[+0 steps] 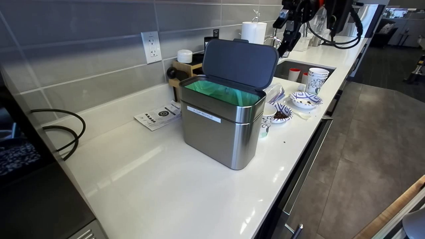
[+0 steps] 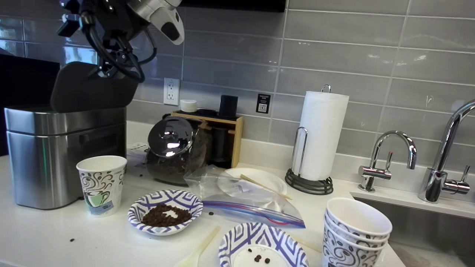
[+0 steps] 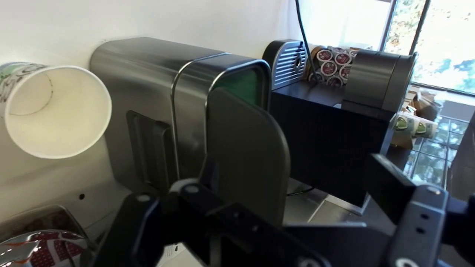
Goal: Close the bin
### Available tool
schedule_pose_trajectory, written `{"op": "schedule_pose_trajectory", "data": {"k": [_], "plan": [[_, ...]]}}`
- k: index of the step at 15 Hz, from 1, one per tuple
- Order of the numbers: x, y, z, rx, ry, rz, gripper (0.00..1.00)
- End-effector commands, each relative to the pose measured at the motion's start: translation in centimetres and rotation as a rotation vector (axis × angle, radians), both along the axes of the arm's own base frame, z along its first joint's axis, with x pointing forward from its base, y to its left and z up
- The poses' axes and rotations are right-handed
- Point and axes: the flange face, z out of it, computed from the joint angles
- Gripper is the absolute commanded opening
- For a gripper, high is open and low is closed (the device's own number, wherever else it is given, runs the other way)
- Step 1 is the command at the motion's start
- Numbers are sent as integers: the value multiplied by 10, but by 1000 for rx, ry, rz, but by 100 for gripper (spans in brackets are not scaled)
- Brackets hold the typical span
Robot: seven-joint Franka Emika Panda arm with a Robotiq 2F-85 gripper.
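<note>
The bin (image 1: 212, 132) is a brushed steel box on the white counter; it also shows in an exterior view (image 2: 41, 167) and the wrist view (image 3: 148, 74). Its dark grey lid (image 1: 240, 63) stands up, leaving the green liner (image 1: 229, 94) visible. The lid also shows in an exterior view (image 2: 92, 91) and fills the middle of the wrist view (image 3: 245, 148). My gripper (image 1: 282, 38) is open and empty, at the height of the lid's upper part, on its back side. In the wrist view my gripper (image 3: 298, 174) has one finger overlapping the lid; I cannot tell whether they touch.
A paper cup (image 2: 102, 185), a patterned bowl (image 2: 167, 213) and a glass jar (image 2: 174, 148) stand near the bin. A paper towel roll (image 2: 321, 137) and stacked cups (image 2: 354, 233) are by the sink (image 1: 285, 68). A black appliance (image 1: 36, 186) stands on the bin's other side.
</note>
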Motion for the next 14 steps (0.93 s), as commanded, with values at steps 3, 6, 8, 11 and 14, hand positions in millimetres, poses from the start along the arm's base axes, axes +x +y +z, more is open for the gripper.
{"op": "schedule_pose_trajectory", "data": {"k": [3, 6, 8, 11, 14], "plan": [[-1, 18, 3, 93, 39, 45, 100], [-1, 24, 4, 123, 35, 28, 100], [-2, 29, 5, 133, 31, 27, 100], [-4, 37, 4, 145, 36, 36, 100], [-6, 46, 4, 157, 35, 44, 100]]}}
